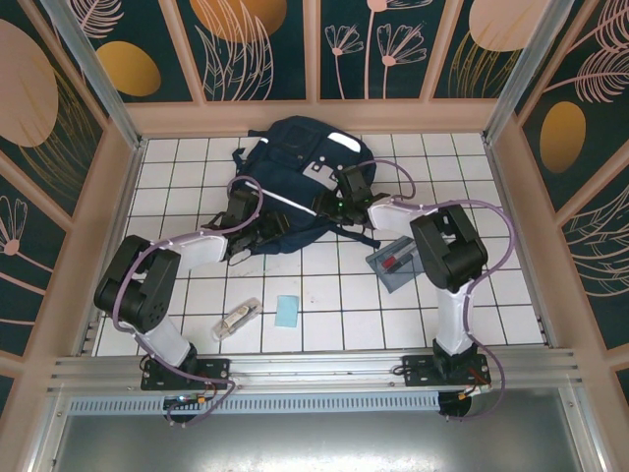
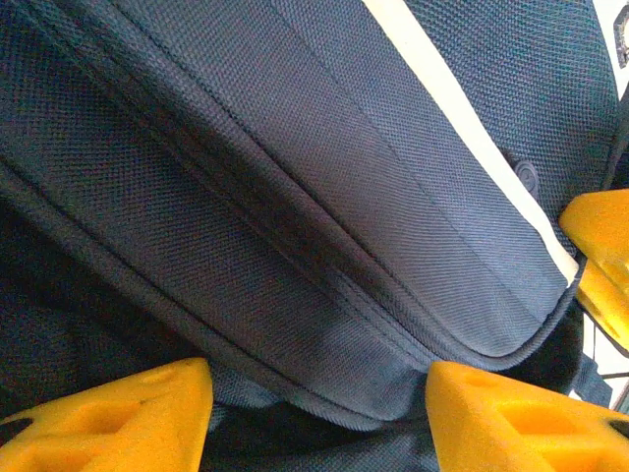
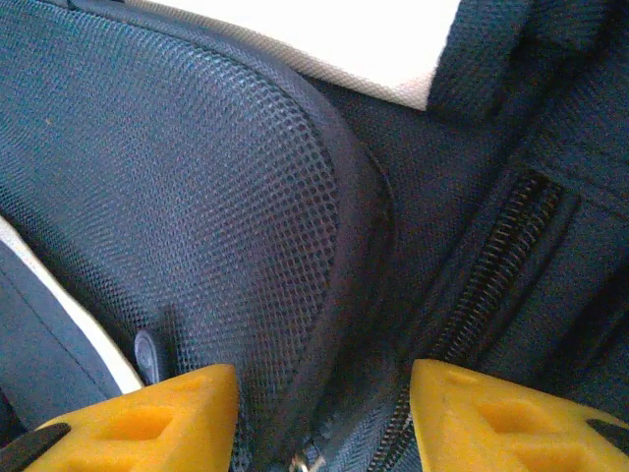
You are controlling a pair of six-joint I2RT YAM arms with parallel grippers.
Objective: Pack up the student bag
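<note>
Student bag [image 1: 295, 157] sits flat at the far middle of the tiled table [image 1: 324, 305]; left gripper [image 2: 316, 382] is part open over its seamed edge; right gripper [image 3: 324, 379] is part open too, straddling a zipper [image 3: 506, 251].

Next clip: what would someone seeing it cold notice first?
The dark navy student bag lies at the far middle of the white tiled table, both arms reaching onto it. The left gripper and right gripper hold yellow fingers apart against its fabric, the right one beside a zipper. Nearer the bases lie a grey case, a light blue square and a pale small item.
</note>
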